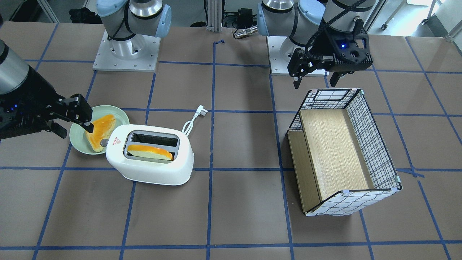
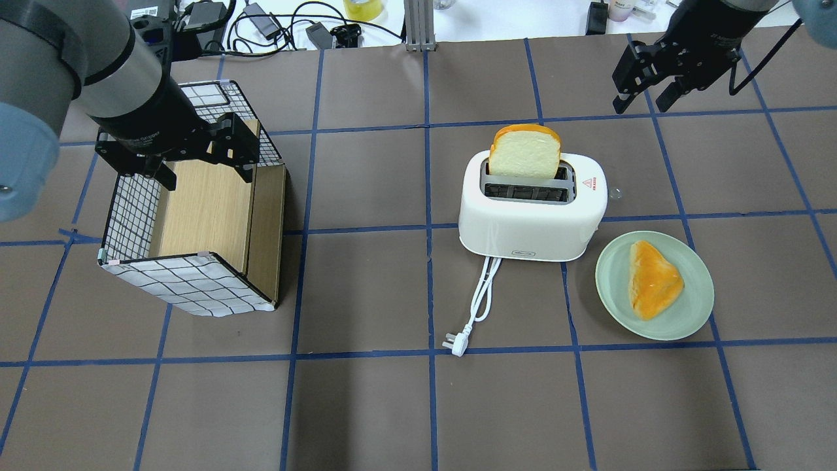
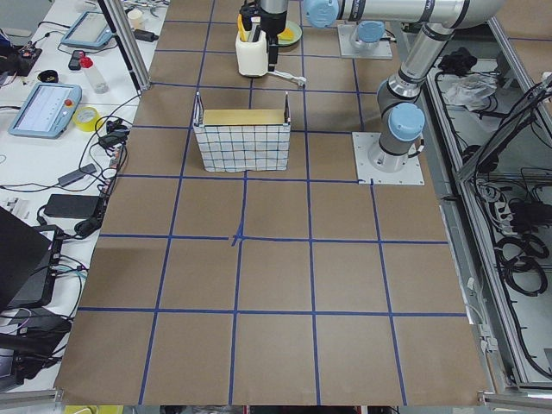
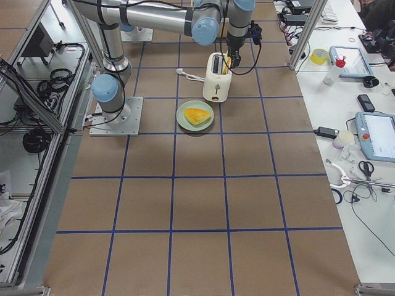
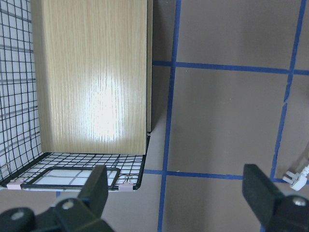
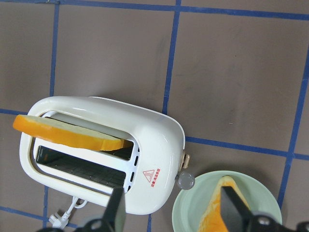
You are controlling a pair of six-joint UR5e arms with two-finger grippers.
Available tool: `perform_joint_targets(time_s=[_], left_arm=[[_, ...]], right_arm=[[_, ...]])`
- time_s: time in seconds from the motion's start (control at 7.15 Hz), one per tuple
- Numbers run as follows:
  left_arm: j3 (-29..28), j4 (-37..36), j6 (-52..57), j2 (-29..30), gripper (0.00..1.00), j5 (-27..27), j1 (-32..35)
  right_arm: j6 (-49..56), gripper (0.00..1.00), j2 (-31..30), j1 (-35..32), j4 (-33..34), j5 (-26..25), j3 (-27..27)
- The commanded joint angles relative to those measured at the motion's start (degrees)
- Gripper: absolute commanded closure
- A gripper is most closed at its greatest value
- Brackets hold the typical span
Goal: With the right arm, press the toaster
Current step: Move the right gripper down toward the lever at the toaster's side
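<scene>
The white two-slot toaster [image 2: 529, 219] stands right of the table's middle, with one bread slice [image 2: 525, 152] upright in its far slot. It also shows in the front view [image 1: 151, 164] and the right wrist view [image 6: 159, 140]. Its grey lever knob [image 6: 185, 180] sticks out of the end that faces the plate. My right gripper [image 2: 639, 104] is open and empty. It hangs above the table beyond the toaster's lever end, apart from it, and in the front view [image 1: 75, 129] it sits over the plate's edge. My left gripper [image 2: 206, 175] is open and empty over the basket.
A green plate [image 2: 614, 288] with a second bread piece [image 2: 654, 278] lies beside the toaster's lever end. The toaster's white cord and plug [image 2: 458, 343] trail toward the robot. A wire basket [image 2: 131, 209] with a wooden insert stands on the left.
</scene>
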State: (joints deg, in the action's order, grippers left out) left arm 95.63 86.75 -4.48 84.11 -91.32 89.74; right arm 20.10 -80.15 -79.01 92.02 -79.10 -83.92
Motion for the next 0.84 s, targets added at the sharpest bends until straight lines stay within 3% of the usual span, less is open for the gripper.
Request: perform_joint_targets(time_s=[0.0, 0.28, 0.56, 0.7], left_arm=[[0.0, 0.0, 0.0, 0.0, 0.00, 0.1, 0.0], [0.0, 0.0, 0.0, 0.0, 0.00, 0.0, 0.0], [0.0, 0.0, 0.0, 0.1, 0.00, 0.0, 0.0], [0.0, 0.0, 0.0, 0.0, 0.00, 0.0, 0.0]], right_arm=[[3.4, 0.71, 1.7, 2.3, 0.0, 4.1, -0.2], [4.3, 0.88, 1.7, 3.8, -0.2, 6.2, -1.9], [5.5, 0.94, 2.4, 4.6, -1.1, 7.0, -2.0], [7.9, 0.95, 3.0, 6.4, -2.7, 9.7, -2.0]])
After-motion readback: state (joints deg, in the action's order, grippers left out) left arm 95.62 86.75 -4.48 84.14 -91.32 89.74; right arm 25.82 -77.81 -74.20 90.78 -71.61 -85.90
